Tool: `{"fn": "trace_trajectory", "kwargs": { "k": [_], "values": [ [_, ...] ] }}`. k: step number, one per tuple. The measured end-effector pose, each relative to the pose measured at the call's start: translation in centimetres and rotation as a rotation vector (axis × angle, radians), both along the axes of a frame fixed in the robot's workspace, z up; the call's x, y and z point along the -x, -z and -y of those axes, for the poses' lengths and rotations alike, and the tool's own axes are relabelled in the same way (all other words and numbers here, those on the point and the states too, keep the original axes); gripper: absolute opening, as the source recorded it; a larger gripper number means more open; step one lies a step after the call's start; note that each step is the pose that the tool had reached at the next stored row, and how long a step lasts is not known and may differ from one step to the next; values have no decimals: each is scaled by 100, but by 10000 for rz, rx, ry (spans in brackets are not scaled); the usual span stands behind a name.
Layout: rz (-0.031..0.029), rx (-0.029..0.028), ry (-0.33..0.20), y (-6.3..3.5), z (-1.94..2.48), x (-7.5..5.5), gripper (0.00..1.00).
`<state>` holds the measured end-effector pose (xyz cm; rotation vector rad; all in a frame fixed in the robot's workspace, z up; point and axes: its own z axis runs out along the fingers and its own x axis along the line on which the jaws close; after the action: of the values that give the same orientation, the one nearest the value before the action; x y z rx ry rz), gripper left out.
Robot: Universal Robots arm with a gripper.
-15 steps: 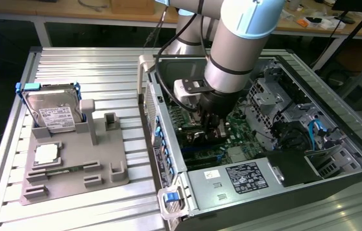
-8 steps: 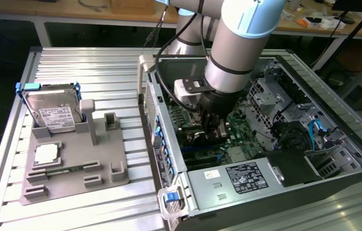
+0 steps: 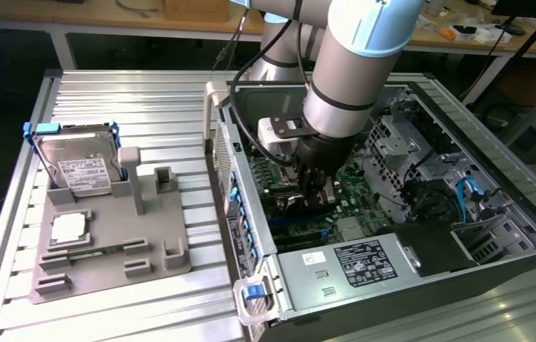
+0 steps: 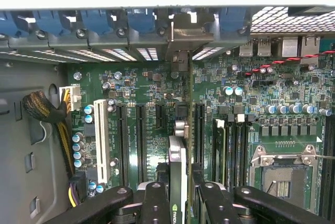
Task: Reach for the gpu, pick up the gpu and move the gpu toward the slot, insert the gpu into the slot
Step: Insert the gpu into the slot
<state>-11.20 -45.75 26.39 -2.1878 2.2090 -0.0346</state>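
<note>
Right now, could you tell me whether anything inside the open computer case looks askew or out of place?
Nothing stands out. The end effector holds the gpu edge-on over the motherboard, in line with the expansion slots.

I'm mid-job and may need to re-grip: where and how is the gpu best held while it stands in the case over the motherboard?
Hold the gpu by its upper long edge, coming straight down from above, as the gripper has it now. The card stands on edge, thin and flat, so the fingers should press its two broad faces. The motherboard slots run parallel to it, leaving little room for a side approach.
</note>
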Motion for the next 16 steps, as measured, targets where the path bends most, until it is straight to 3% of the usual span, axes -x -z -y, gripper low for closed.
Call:
{"fn": "trace_trajectory", "kwargs": {
  "k": [16],
  "values": [
    [0, 1, 1, 27, -1, 1, 27]
  ]
}}
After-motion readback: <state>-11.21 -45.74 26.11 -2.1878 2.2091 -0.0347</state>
